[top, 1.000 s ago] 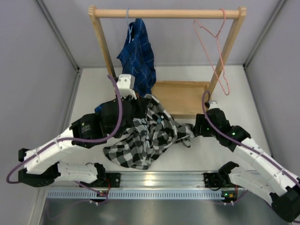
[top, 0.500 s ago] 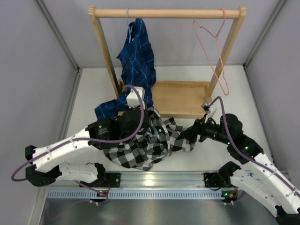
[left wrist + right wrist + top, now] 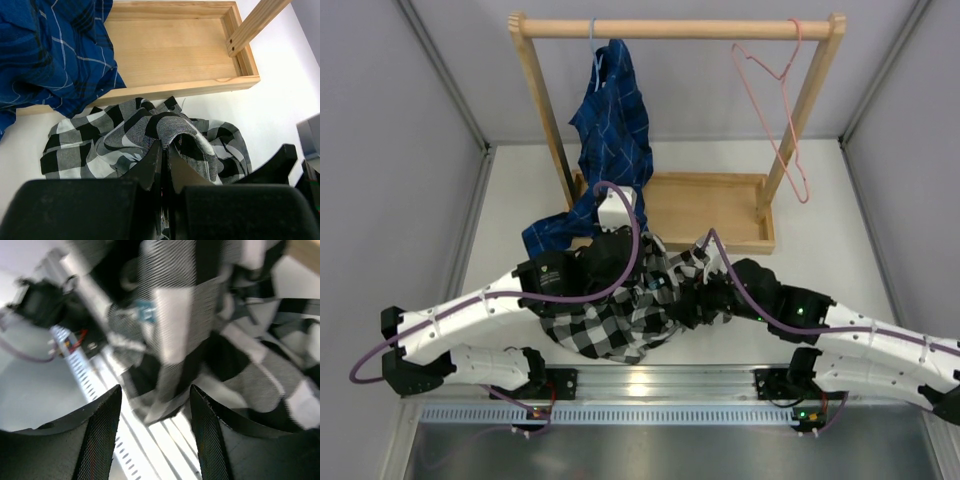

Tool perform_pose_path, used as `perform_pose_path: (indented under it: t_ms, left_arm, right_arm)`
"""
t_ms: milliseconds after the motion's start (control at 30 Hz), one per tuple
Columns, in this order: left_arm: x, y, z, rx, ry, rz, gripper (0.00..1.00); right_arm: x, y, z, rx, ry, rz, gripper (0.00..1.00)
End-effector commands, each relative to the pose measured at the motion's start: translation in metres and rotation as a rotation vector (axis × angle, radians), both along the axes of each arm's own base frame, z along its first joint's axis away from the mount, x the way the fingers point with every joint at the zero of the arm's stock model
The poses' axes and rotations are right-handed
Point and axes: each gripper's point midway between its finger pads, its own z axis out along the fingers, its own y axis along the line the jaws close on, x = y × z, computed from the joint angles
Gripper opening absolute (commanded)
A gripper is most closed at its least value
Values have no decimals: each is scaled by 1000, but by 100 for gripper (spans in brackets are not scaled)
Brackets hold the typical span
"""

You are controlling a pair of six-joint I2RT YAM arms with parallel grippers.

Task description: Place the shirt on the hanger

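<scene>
The black-and-white check shirt lies bunched on the table in front of the wooden rack base. My left gripper is shut on a raised fold of the shirt. My right gripper is half open, its jaws closing on a fold of the shirt at its right side. In the top view it sits over the shirt's right part. The pink wire hanger hangs bare on the rack's rail at the right.
A wooden rack with a tray base stands at the back. A dark blue shirt hangs on a light blue hanger at its left. A metal rail runs along the near edge.
My right gripper has swung left across the table to the shirt's right side. My left gripper has moved down and nearer with the fold, bunching the shirt.
</scene>
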Motion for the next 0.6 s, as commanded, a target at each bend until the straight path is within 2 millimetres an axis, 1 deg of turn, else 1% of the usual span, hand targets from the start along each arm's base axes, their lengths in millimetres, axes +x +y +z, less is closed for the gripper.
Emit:
perform_pose_path:
  t_ms: [0,67,100,167,200,233,267,300,333,367,400,433,467,500,533,567]
  left_arm:
    - [3,-3,17,-77,-23,14,0]
    - [3,0,19,-80,-28,18,0]
    - [3,2,19,-81,-31,21,0]
    - [3,4,20,-85,-34,28,0]
    - [3,5,20,-85,-35,32,0]
    - [3,6,20,-83,-36,35,0]
    - [3,7,19,-81,-36,35,0]
    - [3,7,18,-80,-36,36,0]
    - [3,9,19,-82,-39,40,0]
    - [3,12,16,-74,-39,43,0]
    - [2,15,17,-78,-42,44,0]
    - [2,17,16,-79,-43,49,0]
    - [1,19,8,-70,-39,52,0]
    - [0,23,8,-82,-42,52,0]
    - [0,24,3,-84,-45,53,0]
    - [1,20,4,-120,-60,49,0]
  right_arm:
    - [39,-5,11,-41,-81,-243,54]
    - [38,0,3,-68,-73,-240,54]
    - [34,7,5,-55,-71,-217,54]
    - [29,17,1,-63,-63,-180,38]
    - [25,23,3,-56,-65,-152,26]
    - [26,26,6,-61,-69,-150,15]
    - [28,26,10,-67,-80,-154,0]
    - [35,14,7,-125,-110,-194,0]
    - [42,8,29,-115,-147,-235,0]
    - [49,-2,41,-142,-199,-265,0]
    - [66,-26,67,-182,-251,-370,0]
    - [74,-43,83,-202,-281,-425,0]
    - [83,-60,99,-238,-318,-480,0]
    - [101,-87,132,-234,-357,-606,0]
    - [105,-103,132,-293,-365,-640,0]
    - [113,-115,136,-324,-383,-669,0]
